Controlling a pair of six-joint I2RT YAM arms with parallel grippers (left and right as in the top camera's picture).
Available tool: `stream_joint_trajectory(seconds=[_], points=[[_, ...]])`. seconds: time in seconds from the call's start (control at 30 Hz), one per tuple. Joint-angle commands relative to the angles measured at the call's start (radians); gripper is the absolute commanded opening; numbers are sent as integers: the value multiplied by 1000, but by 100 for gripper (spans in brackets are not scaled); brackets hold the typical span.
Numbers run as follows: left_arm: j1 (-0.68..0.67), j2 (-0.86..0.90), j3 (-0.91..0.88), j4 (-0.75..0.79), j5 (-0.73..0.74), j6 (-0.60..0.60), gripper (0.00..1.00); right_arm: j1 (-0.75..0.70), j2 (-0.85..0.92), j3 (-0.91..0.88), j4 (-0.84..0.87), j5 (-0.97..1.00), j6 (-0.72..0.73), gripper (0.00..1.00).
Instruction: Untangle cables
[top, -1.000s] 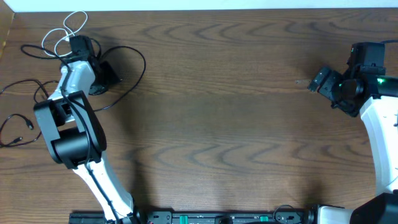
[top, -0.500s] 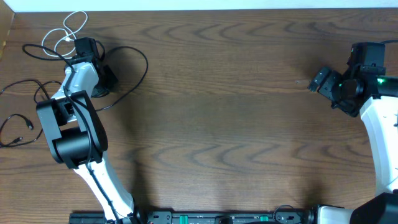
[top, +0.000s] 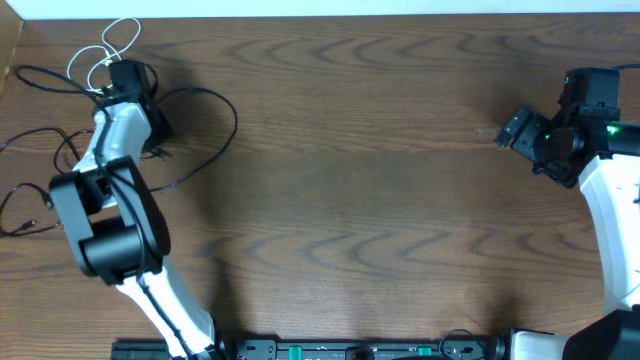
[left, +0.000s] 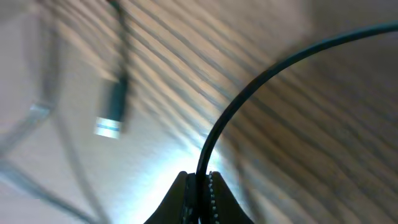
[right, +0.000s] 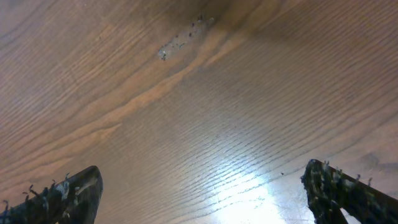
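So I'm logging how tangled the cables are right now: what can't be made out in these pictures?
- Left wrist view: the left hand pinches a black cable, but the plug beside it is motion-blurred; whose plug it is cannot be told.
- Overhead: the left arm hides whether the white cable crosses the black cable.
- Overhead: the other black cable runs off the left edge; its ends are too small to read.

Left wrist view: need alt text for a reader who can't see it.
The left gripper has its fingers pinched shut on a black cable that arcs up and to the right over the wooden table. At left, blurred, is a dark plug with a silver tip.
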Motion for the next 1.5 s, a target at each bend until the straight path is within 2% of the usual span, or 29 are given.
stream_joint_trajectory(seconds=[0.0,0.2,0.33,0.4,0.73,0.9,1.03,1.37,1.47], points=[[3,-90,0,0,-166,56,7,-3,-10,3,1,11,-10,99],[41,-110,0,-2,-229,47,7,-3,-10,3,1,11,-10,99],[104,-108,0,-23,-228,-73,7,-3,-10,3,1,11,-10,99],[137,-108,0,-32,-204,-105,7,-3,-10,3,1,11,-10,99],[277,-106,-2,-30,-7,-106,8,-3,-10,3,1,11,-10,99],[306,-101,-2,-31,1,-106,8,-3,-10,3,1,11,-10,99],[311,-88,-2,-32,1,-106,36,-3,-10,3,1,11,-10,99],[311,-15,-2,-11,151,-97,37,-3,-10,3,1,11,-10,99],[310,-9,-2,24,217,-11,37,-3,-10,3,1,11,-10,99]])
